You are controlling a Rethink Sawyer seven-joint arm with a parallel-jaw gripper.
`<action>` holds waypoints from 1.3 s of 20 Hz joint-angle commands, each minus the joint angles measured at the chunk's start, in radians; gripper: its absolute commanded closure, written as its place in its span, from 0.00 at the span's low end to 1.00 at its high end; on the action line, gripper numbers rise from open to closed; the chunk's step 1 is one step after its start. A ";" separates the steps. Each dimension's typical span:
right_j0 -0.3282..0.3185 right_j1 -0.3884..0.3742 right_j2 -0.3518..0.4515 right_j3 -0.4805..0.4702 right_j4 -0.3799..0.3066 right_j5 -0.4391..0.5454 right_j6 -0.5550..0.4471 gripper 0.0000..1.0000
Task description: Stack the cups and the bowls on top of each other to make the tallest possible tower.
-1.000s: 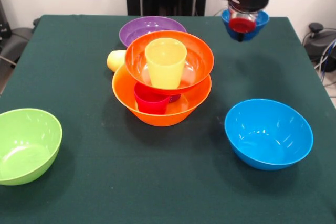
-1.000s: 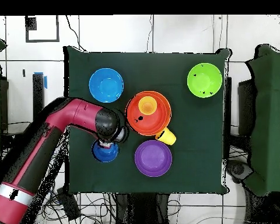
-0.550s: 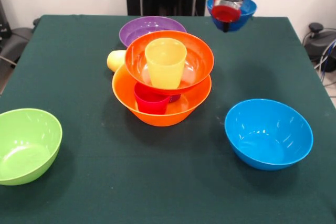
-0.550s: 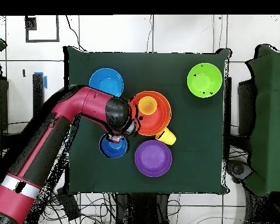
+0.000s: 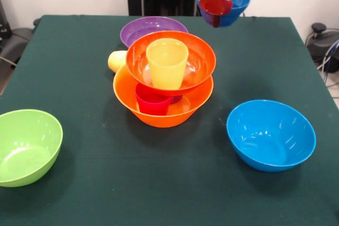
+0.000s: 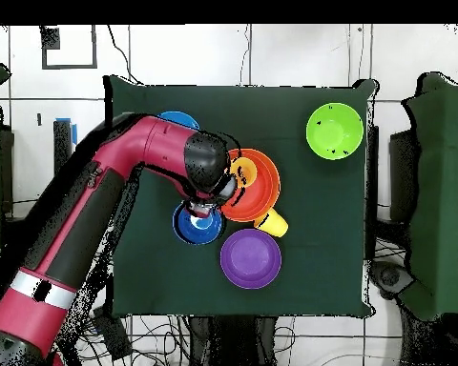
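The claw was clamped on the dark blue bowl, holding it up off the table. In the front view, the tower sat at about 7 o'clock from the claw: orange bowl, red-orange bowl, yellow cup. The purple bowl lay at 9 o'clock, the light blue bowl at 5 o'clock.

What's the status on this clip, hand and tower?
Hand shut on small dark blue bowl, held up off the table. Tower: red-orange bowl and yellow cup on top. Nothing in the way.
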 commanded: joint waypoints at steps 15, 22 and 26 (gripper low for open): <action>-0.163 0.022 -0.051 -0.277 -0.030 -0.166 0.114 1.00; -0.213 0.040 -0.075 -0.299 -0.031 -0.156 0.035 1.00; -0.224 0.053 -0.081 -0.302 -0.022 -0.137 0.013 1.00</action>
